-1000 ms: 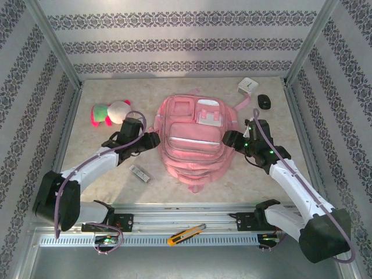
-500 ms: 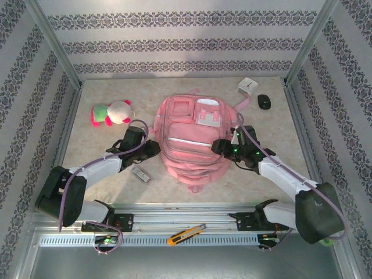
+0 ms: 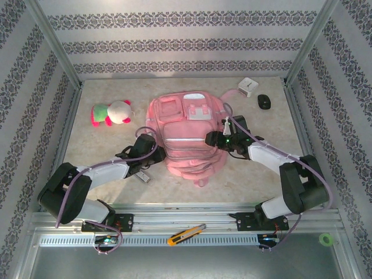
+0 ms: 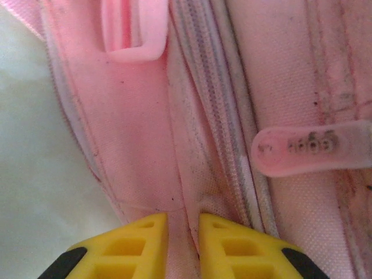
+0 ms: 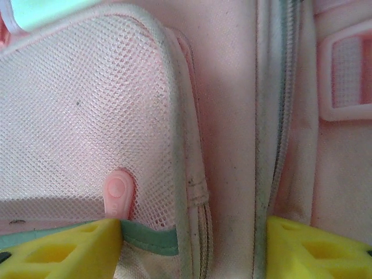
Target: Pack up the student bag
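The student bag (image 3: 186, 136), a large pink backpack, lies flat mid-table with its front pockets facing up. My left gripper (image 3: 154, 148) is at its left edge. In the left wrist view the yellow fingers (image 4: 145, 238) stand close together, and this left gripper (image 4: 183, 224) pinches a fold of the pink fabric beside a white zip line (image 4: 221, 116). My right gripper (image 3: 210, 139) rests on the bag's right side. It (image 5: 195, 229) stands wide, straddling the seam beside a mesh pocket (image 5: 87, 116) with a small pink zip pull (image 5: 119, 195).
A pink-and-green plush toy (image 3: 110, 112) lies at the back left. A white box (image 3: 247, 87) and a black oval object (image 3: 264, 102) sit at the back right. A small silver item (image 3: 139, 173) lies under the left arm. A yellow utility knife (image 3: 186, 233) rests on the front rail.
Both grippers moved inward onto the bag. The left one closed on the bag's side fabric. The bag shifted slightly left and away, and its lower part bunched.
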{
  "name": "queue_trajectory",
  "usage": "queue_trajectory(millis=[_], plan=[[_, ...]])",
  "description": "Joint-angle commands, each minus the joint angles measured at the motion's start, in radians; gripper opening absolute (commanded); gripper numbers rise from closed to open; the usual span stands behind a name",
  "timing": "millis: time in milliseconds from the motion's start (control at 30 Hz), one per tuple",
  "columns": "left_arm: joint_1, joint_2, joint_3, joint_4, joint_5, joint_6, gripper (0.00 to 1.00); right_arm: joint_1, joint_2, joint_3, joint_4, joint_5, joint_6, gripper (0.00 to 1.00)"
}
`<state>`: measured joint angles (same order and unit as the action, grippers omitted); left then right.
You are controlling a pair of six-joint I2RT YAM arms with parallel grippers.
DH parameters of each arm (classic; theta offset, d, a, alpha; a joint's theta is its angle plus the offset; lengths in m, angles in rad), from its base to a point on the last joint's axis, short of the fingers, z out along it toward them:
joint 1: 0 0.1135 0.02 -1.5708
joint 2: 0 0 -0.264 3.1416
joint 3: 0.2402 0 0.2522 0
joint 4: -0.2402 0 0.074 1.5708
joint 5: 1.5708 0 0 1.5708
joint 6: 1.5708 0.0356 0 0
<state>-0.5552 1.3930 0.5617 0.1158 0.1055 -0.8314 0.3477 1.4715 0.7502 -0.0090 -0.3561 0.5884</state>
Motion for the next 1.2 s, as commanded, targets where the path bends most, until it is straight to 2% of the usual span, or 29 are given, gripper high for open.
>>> queue_trajectory(millis=[0, 167, 300, 400, 600, 767, 933, 1067, 1167], plan=[[-0.040, -0.077, -0.017, 0.024, 0.015, -0.002, 0.28, 0.075, -0.030, 0.050, 0.086, -0.057, -0.045, 0.64], [-0.015, -0.259, -0.009, -0.185, -0.113, 0.047, 0.47, 0.196, -0.214, 0.098, -0.153, 0.190, -0.154, 0.68], [0.045, -0.386, -0.017, -0.282, -0.130, 0.061, 0.54, 0.313, -0.310, 0.158, -0.274, 0.339, -0.171, 0.68], [0.093, -0.438, -0.019, -0.349, -0.110, 0.064, 0.56, 0.426, -0.302, 0.209, -0.320, 0.390, -0.151, 0.69], [0.145, -0.525, -0.064, -0.416, -0.085, 0.045, 0.61, 0.666, -0.146, 0.317, -0.318, 0.464, -0.087, 0.69], [0.160, -0.614, -0.105, -0.438, -0.098, 0.023, 0.63, 0.793, 0.034, 0.418, -0.307, 0.450, -0.069, 0.70], [0.195, -0.685, -0.120, -0.524, -0.166, 0.008, 0.63, 0.853, 0.219, 0.516, -0.291, 0.352, -0.065, 0.71], [0.248, -0.729, -0.118, -0.616, -0.232, -0.009, 0.63, 0.880, 0.357, 0.624, -0.371, 0.374, -0.111, 0.73], [0.310, -0.730, -0.118, -0.636, -0.230, -0.009, 0.63, 0.879, 0.432, 0.662, -0.381, 0.370, -0.126, 0.75]])
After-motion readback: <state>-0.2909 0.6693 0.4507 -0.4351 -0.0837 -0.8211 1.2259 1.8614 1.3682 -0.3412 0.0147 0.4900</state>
